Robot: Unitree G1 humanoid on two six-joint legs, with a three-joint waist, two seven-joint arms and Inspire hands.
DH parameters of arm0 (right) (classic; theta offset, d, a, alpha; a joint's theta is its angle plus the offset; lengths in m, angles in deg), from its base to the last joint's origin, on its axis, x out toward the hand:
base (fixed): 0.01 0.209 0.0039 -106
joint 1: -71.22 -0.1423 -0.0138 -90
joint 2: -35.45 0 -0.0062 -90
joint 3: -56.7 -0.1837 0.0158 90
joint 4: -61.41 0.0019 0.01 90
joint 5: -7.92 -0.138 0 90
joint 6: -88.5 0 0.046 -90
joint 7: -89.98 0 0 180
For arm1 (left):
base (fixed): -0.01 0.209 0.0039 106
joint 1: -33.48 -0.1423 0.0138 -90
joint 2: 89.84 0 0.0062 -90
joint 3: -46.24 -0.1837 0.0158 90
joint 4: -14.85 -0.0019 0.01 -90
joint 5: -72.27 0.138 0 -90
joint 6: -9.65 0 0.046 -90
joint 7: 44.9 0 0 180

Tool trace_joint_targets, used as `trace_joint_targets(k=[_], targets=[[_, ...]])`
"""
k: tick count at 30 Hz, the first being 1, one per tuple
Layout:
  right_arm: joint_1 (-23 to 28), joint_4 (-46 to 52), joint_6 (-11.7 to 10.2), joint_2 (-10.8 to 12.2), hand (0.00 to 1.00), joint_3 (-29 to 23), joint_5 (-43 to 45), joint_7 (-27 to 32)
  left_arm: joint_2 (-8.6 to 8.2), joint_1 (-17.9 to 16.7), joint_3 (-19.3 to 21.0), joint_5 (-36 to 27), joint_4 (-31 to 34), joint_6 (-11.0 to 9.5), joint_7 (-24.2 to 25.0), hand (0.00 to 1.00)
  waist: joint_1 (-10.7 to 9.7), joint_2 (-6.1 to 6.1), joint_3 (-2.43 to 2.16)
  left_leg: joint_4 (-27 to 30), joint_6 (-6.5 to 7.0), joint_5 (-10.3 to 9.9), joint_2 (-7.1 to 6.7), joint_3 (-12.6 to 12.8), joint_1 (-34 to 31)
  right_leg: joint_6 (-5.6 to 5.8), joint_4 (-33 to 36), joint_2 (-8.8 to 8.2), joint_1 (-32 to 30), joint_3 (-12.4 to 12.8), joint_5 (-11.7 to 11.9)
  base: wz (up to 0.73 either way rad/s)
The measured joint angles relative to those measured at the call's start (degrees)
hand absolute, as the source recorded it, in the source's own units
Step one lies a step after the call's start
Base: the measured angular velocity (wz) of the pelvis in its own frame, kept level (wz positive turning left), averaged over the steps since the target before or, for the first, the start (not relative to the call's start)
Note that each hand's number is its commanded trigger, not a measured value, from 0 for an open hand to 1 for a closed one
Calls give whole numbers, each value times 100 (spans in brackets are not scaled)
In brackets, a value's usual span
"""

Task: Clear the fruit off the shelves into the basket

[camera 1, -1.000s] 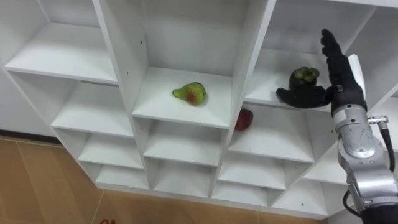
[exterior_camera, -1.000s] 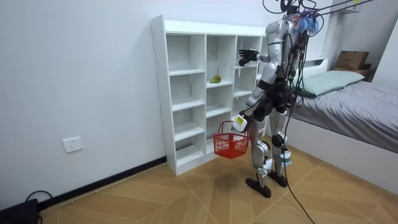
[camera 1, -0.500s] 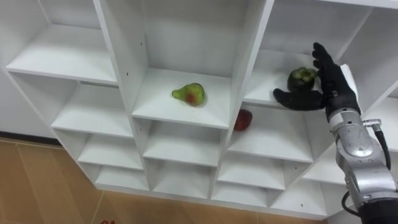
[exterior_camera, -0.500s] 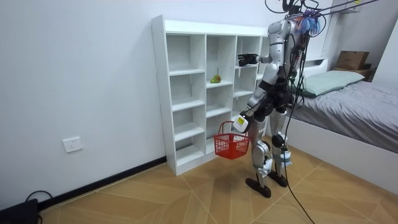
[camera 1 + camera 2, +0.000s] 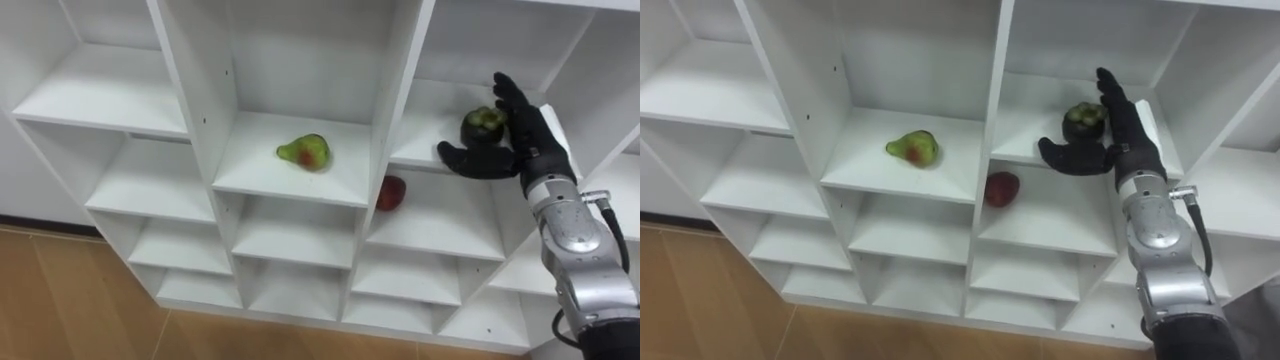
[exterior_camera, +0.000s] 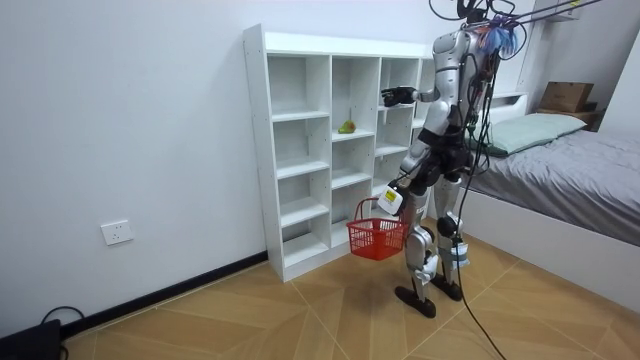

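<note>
R hand open, fingers right of and thumb in front of dark round green-capped mangosteen: cup deeper before closing so it can't roll; L hand grips red plastic basket.

Pear lying mid-board in closet middle column. Mangosteen sitting in next column to right, near board's front edge. Right hand flanking it: thumb lying before it, straight fingers standing just beside its right side. Red fruit resting one compartment below mangosteen, at board's left edge against divider. Robot standing before closet's right end; basket hanging from left hand beside lower compartments; bed lying behind robot.
</note>
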Motion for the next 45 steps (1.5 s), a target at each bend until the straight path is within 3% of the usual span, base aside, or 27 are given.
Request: trace_joint_targets(k=[33, 39, 41, 45], targets=[[-20, -142, 3, -4, 100, 140, -16, 13, 27, 44, -107, -15, 4, 30, -5, 100, 14, -48, -18, 86, -2, -2, -1, -52, 4, -2, 13, 0, 67, -1, 1, 0], [39, 57, 59, 22, 100, 164, -925, -176, 0, 75, -120, -36, -3, 22, -18, 100, 9, 10, 7, 76, 0, -3, -2, -46, 4, -2, 11, -2, 71, -18, 1, 0], [153, 357, 95, 125, 100, 183, -1250, -330, -38, 78, -119, -36, 0, 22, -33, 100, -15, 66, 16, 79, 0, -3, -1, -45, -4, -2, 10, -1, 58, -16, 1, 0], [319, 692, 132, 231, 100, 236, -1377, -542, -116, 88, -102, -47, 0, 16, -37, 100, -8, 163, -31, 81, 0, -2, 1, 1, 9, -2, 8, -3, 43, 13, 1, -3]])
